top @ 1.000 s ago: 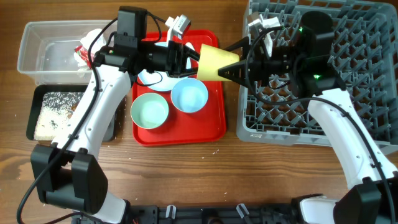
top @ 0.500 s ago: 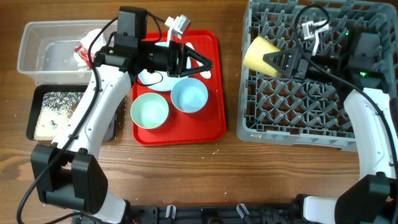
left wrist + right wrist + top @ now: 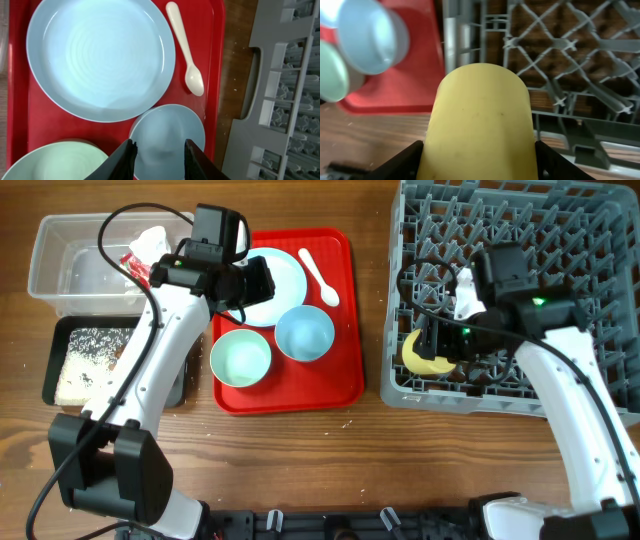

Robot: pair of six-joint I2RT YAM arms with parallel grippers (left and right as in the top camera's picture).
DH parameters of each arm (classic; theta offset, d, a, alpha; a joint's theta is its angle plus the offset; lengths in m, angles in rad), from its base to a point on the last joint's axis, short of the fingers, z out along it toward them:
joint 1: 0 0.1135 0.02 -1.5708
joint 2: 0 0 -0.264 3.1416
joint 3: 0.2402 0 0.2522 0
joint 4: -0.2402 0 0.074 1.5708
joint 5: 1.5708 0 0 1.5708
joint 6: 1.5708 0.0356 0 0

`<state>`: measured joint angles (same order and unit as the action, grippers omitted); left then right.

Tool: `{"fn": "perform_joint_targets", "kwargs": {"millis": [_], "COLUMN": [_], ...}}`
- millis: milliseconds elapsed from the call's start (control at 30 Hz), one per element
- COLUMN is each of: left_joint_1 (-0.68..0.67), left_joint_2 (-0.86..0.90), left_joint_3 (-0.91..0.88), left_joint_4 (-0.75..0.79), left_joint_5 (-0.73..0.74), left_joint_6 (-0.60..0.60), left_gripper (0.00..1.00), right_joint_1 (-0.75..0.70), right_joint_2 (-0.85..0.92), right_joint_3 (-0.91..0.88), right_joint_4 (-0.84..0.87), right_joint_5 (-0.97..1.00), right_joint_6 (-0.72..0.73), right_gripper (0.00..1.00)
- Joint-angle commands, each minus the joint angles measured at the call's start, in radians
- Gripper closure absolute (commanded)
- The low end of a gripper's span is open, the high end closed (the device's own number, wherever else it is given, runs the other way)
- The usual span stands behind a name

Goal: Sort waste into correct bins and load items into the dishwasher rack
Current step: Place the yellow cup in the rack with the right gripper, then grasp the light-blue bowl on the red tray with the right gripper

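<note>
My right gripper (image 3: 436,345) is shut on the small yellow cup (image 3: 416,353), low in the front-left part of the grey dishwasher rack (image 3: 560,240). In the right wrist view the cup (image 3: 480,110) fills the space between both fingers, with the rack's grid (image 3: 560,50) behind it. My left gripper (image 3: 262,280) hovers open over the red tray, holding nothing. Below its fingers (image 3: 197,160) lie the blue bowl (image 3: 167,130), the green bowl (image 3: 50,162), the pale blue plate (image 3: 100,57) and the white spoon (image 3: 184,50).
The red serving tray (image 3: 345,370) carries the plate (image 3: 280,270), the spoon (image 3: 318,275) and both bowls. At the far left a clear tub (image 3: 80,265) holds the red-and-white wrapper (image 3: 140,260). A black tray (image 3: 60,340) in front of it holds rice.
The left gripper let go of the yellow cup and drew back left over the plate. The right gripper carried the cup right, then down into the rack's front-left part.
</note>
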<state>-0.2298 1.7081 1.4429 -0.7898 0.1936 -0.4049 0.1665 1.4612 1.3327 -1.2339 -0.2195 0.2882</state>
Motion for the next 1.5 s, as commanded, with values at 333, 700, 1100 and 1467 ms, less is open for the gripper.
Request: {"fn": "perform_joint_targets", "kwargs": {"millis": [333, 700, 1100, 1467], "left_joint_1": [-0.002, -0.001, 0.189, 0.227], "left_joint_2": [-0.019, -0.019, -0.027, -0.027], "left_joint_3": [-0.004, -0.004, -0.001, -0.001], "left_joint_4": [-0.023, -0.016, -0.042, -0.046], "left_joint_5": [-0.055, -0.119, -0.152, -0.173], "left_joint_6": [0.009, 0.008, 0.009, 0.008], "left_gripper": [0.65, 0.57, 0.00, 0.00], "right_joint_1": [0.005, 0.079, 0.295, 0.319], "right_joint_2": [0.240, 0.227, 0.607, 0.694], "right_joint_3": [0.017, 0.282, 0.282, 0.278], "right_joint_4": [0.022, 0.146, 0.375, 0.419], "right_joint_5": [0.034, -0.070, -0.025, -0.070], "right_joint_6": [0.014, 0.004, 0.209, 0.212], "right_gripper": [0.21, 0.25, 0.53, 0.96]}}
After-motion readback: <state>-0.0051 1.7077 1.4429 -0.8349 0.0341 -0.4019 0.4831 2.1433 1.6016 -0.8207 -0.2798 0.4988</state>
